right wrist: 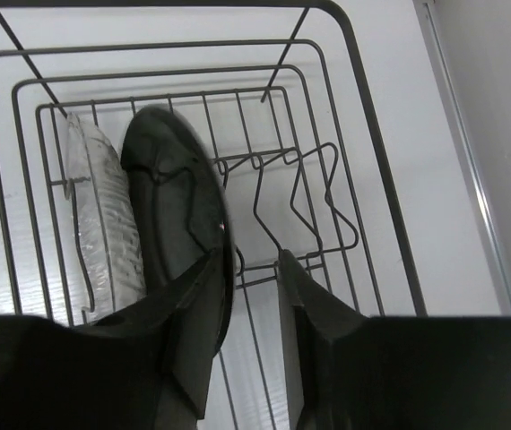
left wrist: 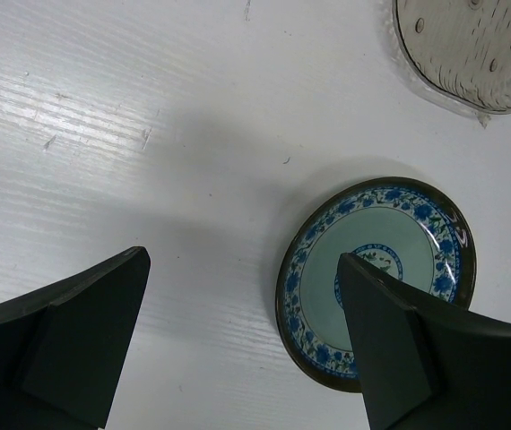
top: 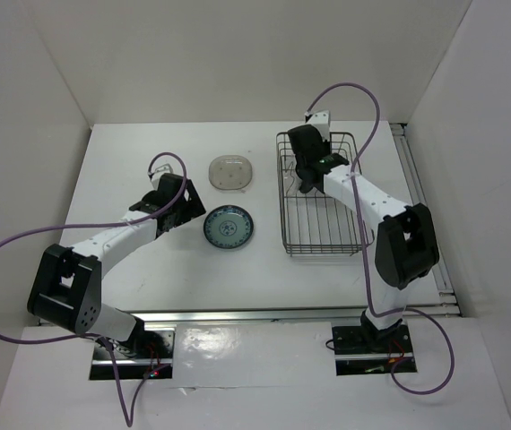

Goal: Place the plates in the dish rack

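The dish rack (top: 323, 219) stands right of centre; in the right wrist view its wire dividers (right wrist: 296, 193) show. A clear glass plate (right wrist: 103, 219) and a glossy black plate (right wrist: 166, 197) stand on edge in its left slots. My right gripper (right wrist: 248, 260) is inside the rack (top: 306, 179), jaws slightly apart astride the black plate's rim, with a gap at the right finger. The blue-and-white plate (top: 229, 227) and the beige speckled plate (top: 231, 173) lie flat on the table. My left gripper (left wrist: 242, 260) is wide open and empty, its right finger over the blue-and-white plate (left wrist: 376, 269).
The beige plate (left wrist: 471, 54) lies just beyond the blue-and-white one. White walls enclose the table on three sides. A metal rail (top: 421, 206) runs along the table's right edge beside the rack. Purple cables loop from both arms.
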